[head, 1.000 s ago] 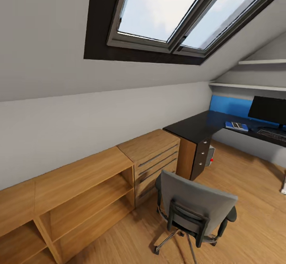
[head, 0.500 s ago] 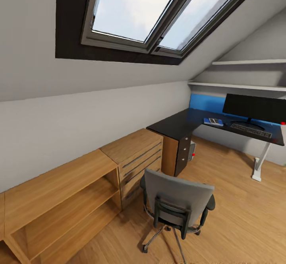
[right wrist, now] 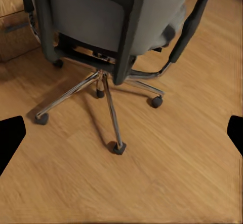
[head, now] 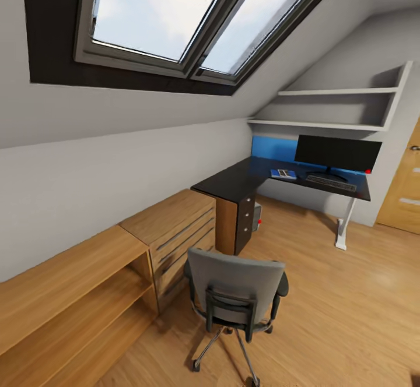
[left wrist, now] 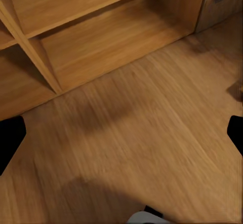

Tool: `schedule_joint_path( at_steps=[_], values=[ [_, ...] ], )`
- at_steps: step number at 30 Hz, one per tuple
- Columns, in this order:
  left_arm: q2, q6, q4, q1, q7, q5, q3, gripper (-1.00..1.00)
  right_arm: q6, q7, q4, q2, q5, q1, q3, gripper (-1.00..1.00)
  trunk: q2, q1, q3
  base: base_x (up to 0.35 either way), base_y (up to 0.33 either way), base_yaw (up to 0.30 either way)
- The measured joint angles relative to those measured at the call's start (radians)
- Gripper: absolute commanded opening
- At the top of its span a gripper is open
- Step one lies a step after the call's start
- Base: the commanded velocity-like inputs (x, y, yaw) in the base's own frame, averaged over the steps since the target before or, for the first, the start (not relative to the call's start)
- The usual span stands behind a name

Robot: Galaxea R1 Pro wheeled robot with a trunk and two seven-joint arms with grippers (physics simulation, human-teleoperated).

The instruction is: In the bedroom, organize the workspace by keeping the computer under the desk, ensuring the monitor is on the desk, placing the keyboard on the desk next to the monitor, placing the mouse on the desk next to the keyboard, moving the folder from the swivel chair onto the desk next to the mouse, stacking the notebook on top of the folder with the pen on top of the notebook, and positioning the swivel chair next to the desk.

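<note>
The grey swivel chair [head: 236,287] stands on the wooden floor with its backrest toward me, which hides its seat. Its chrome star base [right wrist: 109,100] lies just beyond my right gripper [right wrist: 121,133], which is open and holds nothing. Farther back is the black-topped desk [head: 233,182]. On it stand the wide black monitor [head: 337,152] and, in front of it, the keyboard [head: 331,182]. A flat blue thing with a pale patch [head: 283,173] lies left of the keyboard. The computer [head: 256,214] sits under the desk. My left gripper [left wrist: 121,138] is open over bare floor.
A light wooden drawer unit [head: 175,224] and an open shelf unit [head: 70,294] line the left wall under a skylight. Wall shelves [head: 332,107] hang above the desk. A wooden door [head: 403,192] is at the far right. Open floor lies between chair and desk.
The whole head view has swung to the right: desk, monitor and chair sit farther left in the picture, and the door and shelf end have come into view. Nothing in the room has moved.
</note>
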Motion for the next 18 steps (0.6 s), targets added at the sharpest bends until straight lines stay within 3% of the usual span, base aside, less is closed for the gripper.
schedule_joint_path(
  at_steps=[18],
  values=[
    [-0.002, 0.000, 0.000, 0.000, 0.001, 0.000, 0.000, 1.00, 0.000, -0.001, 0.001, 0.000, 0.000, 0.000, -0.001, 1.00, 0.000, 0.000, 0.000, 0.000, 0.000, -0.296]
  ],
)
